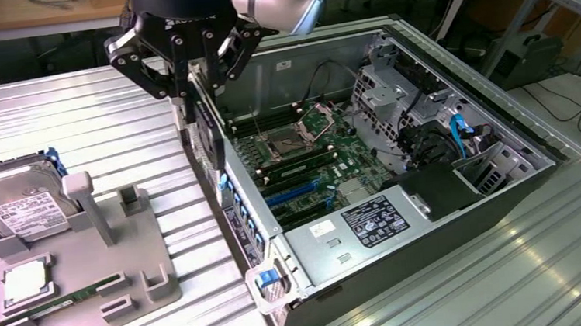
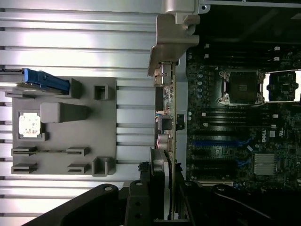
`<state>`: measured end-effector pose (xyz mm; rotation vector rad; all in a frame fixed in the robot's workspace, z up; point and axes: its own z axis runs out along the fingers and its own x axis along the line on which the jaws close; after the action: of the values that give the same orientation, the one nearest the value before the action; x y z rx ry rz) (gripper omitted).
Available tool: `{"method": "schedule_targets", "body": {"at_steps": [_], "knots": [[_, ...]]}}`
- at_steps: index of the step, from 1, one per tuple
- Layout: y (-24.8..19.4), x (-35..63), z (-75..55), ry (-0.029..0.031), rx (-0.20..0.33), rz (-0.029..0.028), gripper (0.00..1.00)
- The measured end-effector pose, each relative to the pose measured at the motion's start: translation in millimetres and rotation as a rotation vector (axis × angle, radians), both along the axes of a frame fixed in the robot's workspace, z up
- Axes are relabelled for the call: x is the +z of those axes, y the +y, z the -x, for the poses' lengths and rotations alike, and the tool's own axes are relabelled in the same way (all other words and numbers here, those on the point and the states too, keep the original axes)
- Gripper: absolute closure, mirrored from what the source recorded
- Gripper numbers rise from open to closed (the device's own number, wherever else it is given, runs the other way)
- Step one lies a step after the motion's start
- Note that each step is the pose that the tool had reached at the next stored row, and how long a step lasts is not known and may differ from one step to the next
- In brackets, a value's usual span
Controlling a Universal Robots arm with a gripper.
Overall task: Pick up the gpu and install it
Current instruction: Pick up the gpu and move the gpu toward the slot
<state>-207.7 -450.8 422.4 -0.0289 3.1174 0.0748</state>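
Note:
My gripper [image 1: 194,89] hangs over the near wall of the open computer case [image 1: 455,274], on the exterior view's left side of it. It is shut on the gpu [image 1: 201,139], a thin dark card that hangs edge-down from the fingers just above the case's edge. In the wrist view the gpu [image 2: 168,108] runs edge-on away from my gripper [image 2: 170,188], with its silver bracket [image 2: 171,42] at the far end. The card lies beside the motherboard [image 2: 235,141], over the line between case and table. The blue expansion slots [image 1: 293,194] sit inside the case, below and to the exterior view's right of the card.
A grey fixture tray [image 1: 83,296] lies on the ribbed metal table at the exterior view's left. It carries a silver hard drive [image 1: 19,208], a CPU [image 1: 25,281] and a green RAM stick [image 1: 62,301]. Drive cages and cables [image 1: 444,135] crowd the case's far end.

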Motion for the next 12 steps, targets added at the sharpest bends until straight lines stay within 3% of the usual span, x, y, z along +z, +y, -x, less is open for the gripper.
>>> {"method": "schedule_targets", "body": {"at_steps": [12], "knots": [[0.6, 0.0, -19.9, 0.0000, -0.016, 0.0001, 0.72]]}}
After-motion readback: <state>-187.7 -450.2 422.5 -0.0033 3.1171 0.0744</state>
